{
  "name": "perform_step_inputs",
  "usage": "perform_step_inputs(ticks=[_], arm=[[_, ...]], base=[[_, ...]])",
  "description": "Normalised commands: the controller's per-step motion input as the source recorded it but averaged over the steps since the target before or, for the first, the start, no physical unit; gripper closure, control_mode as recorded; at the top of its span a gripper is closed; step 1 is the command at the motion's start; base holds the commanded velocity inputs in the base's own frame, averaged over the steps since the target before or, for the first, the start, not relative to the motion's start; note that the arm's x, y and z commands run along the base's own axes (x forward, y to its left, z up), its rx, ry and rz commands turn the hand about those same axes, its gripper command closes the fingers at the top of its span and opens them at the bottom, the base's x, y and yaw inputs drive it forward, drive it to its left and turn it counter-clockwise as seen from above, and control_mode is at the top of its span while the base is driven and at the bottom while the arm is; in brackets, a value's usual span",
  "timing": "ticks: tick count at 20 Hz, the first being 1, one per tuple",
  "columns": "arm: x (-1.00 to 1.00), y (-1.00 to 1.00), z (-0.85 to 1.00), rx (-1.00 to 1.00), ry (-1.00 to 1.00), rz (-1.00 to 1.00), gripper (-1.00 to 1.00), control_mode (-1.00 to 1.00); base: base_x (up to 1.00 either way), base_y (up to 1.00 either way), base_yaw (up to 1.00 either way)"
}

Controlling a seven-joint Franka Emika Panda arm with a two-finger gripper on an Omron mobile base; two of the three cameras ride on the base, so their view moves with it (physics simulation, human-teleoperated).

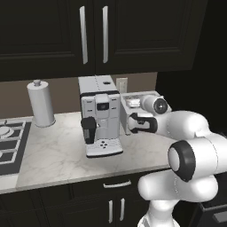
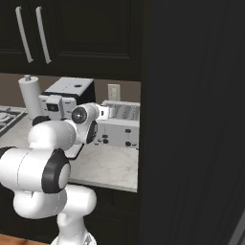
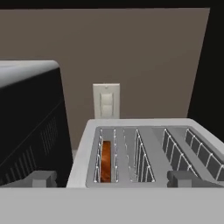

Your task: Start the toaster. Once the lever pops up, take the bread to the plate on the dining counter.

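The white-grey toaster (image 2: 122,125) stands on the marble worktop right of the coffee machine, its slots up and dark knobs on its front. In the hand view I look down on the toaster (image 3: 148,131) from just in front. The bread (image 3: 105,161) sits deep in its leftmost slot, with only a brown-orange strip showing. My gripper (image 3: 111,179) is open, its fingertips (image 3: 43,178) spread wide before the toaster's near edge, holding nothing. In the left base view my arm covers most of the toaster (image 1: 133,98). The plate and the dining counter are out of view.
A tall white-and-black coffee machine (image 1: 101,116) stands close on the toaster's left. A paper towel roll (image 1: 40,104) and stove (image 1: 9,148) lie further left. A wall switch (image 3: 106,100) sits behind the toaster. A tall dark cabinet (image 2: 191,119) walls off the right side.
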Motion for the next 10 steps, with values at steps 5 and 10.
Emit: perform_step_inputs(ticks=[5,10], arm=[[0.13,0.02,0.0,0.0,0.0,0.0,-1.0,-1.0],[0.05,0.03,0.0,0.0,0.01,0.0,-1.0,-1.0]], base=[[0.0,0.0,0.0],[0.0,0.0,0.0]])
